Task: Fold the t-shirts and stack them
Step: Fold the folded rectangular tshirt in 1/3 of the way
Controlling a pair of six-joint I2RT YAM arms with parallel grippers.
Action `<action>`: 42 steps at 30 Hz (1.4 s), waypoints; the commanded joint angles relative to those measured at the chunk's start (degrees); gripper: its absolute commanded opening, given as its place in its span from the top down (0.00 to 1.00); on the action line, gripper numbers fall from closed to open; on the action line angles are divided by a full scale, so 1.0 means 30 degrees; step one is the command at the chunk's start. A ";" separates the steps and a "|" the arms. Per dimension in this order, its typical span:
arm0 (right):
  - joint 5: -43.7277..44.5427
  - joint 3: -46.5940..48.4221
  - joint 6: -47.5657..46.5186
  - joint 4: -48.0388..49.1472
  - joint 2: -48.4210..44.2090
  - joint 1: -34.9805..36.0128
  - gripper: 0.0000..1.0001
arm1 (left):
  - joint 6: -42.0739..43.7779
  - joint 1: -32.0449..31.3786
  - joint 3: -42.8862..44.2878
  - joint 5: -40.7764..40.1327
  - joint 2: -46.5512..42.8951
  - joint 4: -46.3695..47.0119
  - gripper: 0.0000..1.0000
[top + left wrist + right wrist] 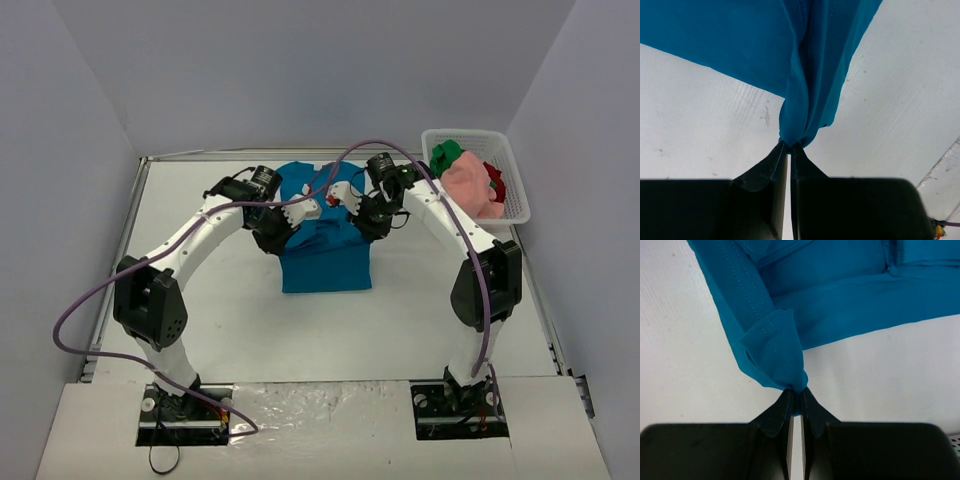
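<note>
White tabletop point(400, 320) spans the frame; at centre, left gripper point(789, 146) and right gripper point(795, 391) each clamp bunched teal-blue t-shirt point(325, 262); such thin pinches could slip, collapsing the fold.

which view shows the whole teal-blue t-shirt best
The top external view: the soft teal-blue cloth t-shirt shows nearly whole there. The wrist views show only bunched edges pinched by the left gripper and right gripper.

T-shirts: teal-blue shirt point(325, 255), part-folded on table point(200, 300), two gathered edges pinched up; pink shirt point(468, 185), green shirt point(445, 157), red shirt point(497, 180) crumpled together in white mesh basket point(462, 133).
</note>
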 commanded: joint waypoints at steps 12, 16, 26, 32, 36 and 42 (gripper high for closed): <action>0.0781 0.2516 0.0832 -0.0229 0.2482 -0.1081 1.00 | 0.0911 0.0166 0.2735 -0.0882 0.1541 0.0946 0.98; 0.0722 0.3278 0.0803 -0.0258 0.3330 -0.1199 1.00 | 0.0998 0.0401 0.2882 -0.1086 0.1805 0.1296 0.98; 0.0722 0.4744 0.0715 -0.0287 0.4797 -0.1404 1.00 | 0.1291 0.0782 0.3526 -0.1234 0.2976 0.1591 0.98; 0.0489 0.5446 0.0598 -0.0287 0.5529 -0.1754 1.00 | 0.1409 0.0841 0.3995 -0.1380 0.3825 0.1795 0.98; 0.0341 0.5798 0.0481 -0.0287 0.5998 -0.1843 1.00 | 0.1438 0.0929 0.3937 -0.1643 0.4148 0.2264 0.97; 0.0254 0.6764 0.0422 -0.0229 0.6993 -0.1990 1.00 | 0.1497 0.1163 0.4025 -0.1966 0.4529 0.2703 0.98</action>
